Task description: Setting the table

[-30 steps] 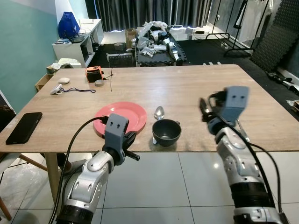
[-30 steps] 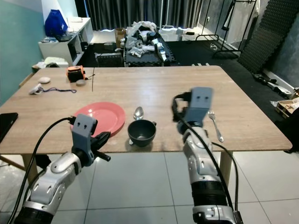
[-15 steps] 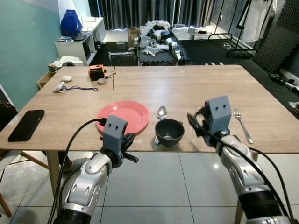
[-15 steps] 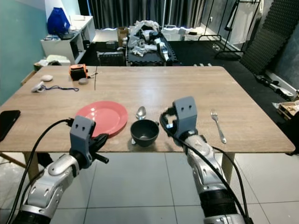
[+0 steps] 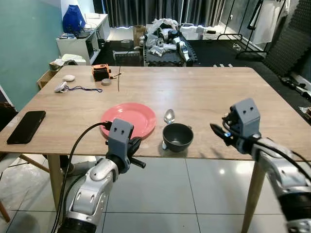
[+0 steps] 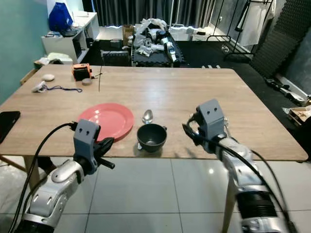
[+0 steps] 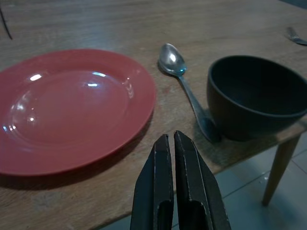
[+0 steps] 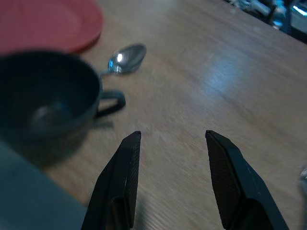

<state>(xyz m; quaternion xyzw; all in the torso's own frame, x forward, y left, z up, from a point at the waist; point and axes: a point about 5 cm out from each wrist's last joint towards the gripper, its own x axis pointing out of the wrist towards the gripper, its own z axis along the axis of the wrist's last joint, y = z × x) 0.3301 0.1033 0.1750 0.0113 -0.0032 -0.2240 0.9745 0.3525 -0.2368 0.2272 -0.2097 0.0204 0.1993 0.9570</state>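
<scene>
Red plate (image 5: 128, 120) sits near the front edge of the wooden table (image 5: 204, 92), dark cup (image 5: 177, 137) just right of it, spoon (image 5: 168, 117) lying between them with its handle running behind the cup. Left gripper (image 7: 173, 143) hovers at the table edge in front of the plate, fingers clenched together, holding nothing. Right gripper (image 8: 173, 165) hangs over the table right of the cup, fingers spread apart, empty. Black phone (image 5: 26, 126) on the table's left edge.

Wooden table (image 5: 204, 92) on glossy pale floor tiles (image 5: 194, 204). Teal wall (image 5: 24, 43) at left; dark curtains (image 5: 160, 9) along far wall. White shelf unit (image 5: 80, 41) in far left corner. Black floor mats (image 5: 218, 53) beyond table; clothes rack (image 5: 243, 29) far right.
</scene>
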